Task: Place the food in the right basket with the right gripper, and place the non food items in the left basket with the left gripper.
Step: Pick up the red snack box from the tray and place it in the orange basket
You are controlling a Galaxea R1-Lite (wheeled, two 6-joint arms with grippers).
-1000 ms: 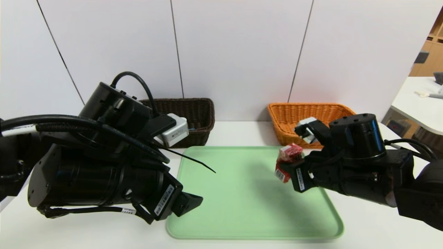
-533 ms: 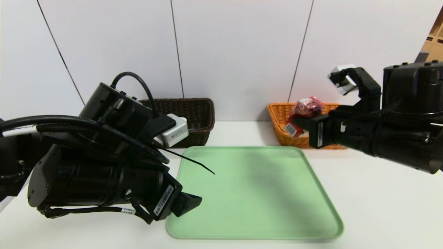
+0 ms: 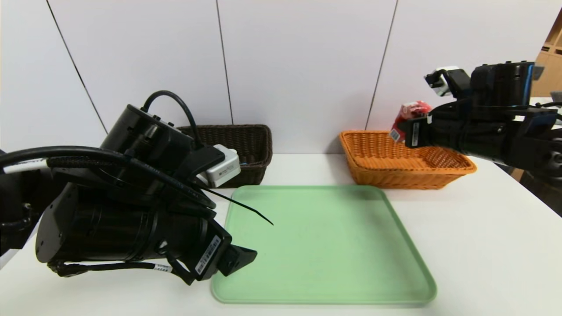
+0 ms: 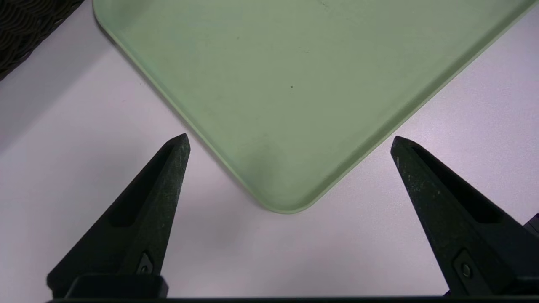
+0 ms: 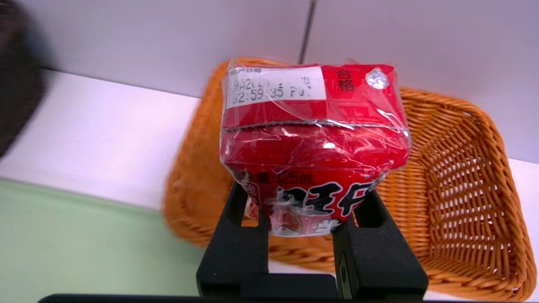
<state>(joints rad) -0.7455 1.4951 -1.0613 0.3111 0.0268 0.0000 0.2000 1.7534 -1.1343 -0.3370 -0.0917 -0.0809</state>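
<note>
Bench (image 3: pixel 483 228) carries a green tray (image 3: pixel 320 245) near its front edge, a dark basket (image 3: pixel 250 149) at the back left and an orange basket (image 3: pixel 395 164) at the back right. Left gripper (image 4: pixel 290 147) hangs by the tray's front-left corner, jaws spread wide and holding nothing. Right gripper (image 5: pixel 309 219) is raised above the orange basket's rear rim, jaws clenched on a red drink carton (image 5: pixel 313 143) standing roughly upright, long axis vertical. Only the right wrist view shows its printed date label and plastic wrap.
</note>
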